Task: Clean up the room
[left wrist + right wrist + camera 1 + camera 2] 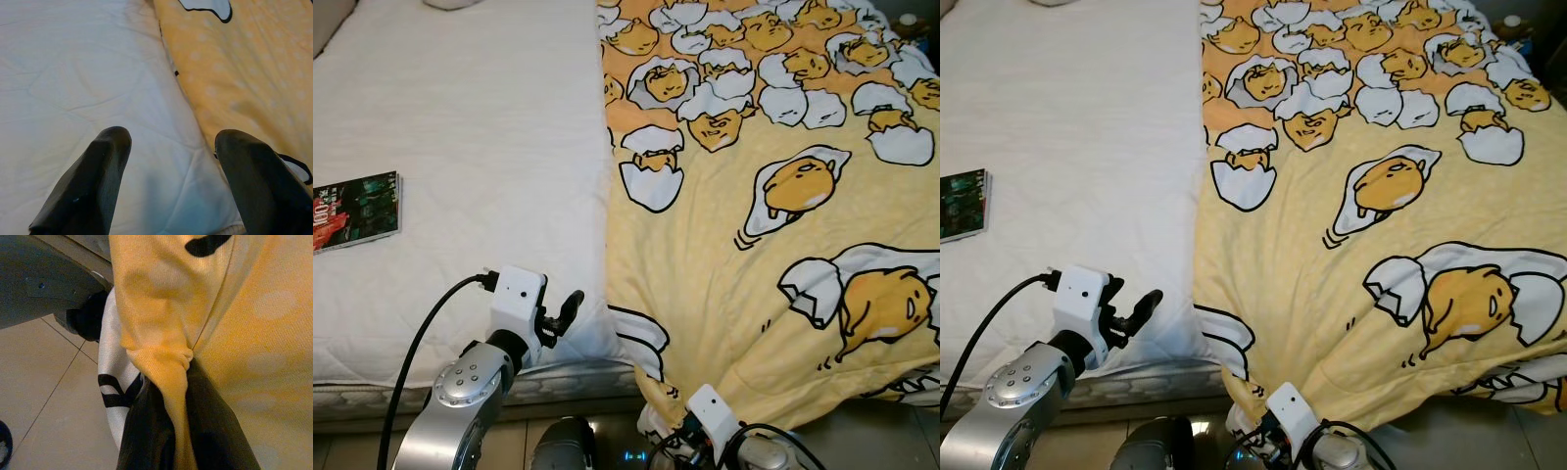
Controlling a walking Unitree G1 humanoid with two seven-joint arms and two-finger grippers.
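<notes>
A yellow blanket printed with egg cartoons covers the right half of the bed. Its near corner hangs over the bed's front edge, and my right gripper is shut on that bunched corner of fabric below the mattress. My left gripper hovers open over the bare white mattress, just left of the blanket's edge. In the left wrist view its two black fingers stand apart above the white sheet, with the yellow blanket beside them.
A dark magazine lies on the white mattress at the far left. The mattress front edge runs beneath my left arm. Beige tiled floor lies beneath the bed's edge.
</notes>
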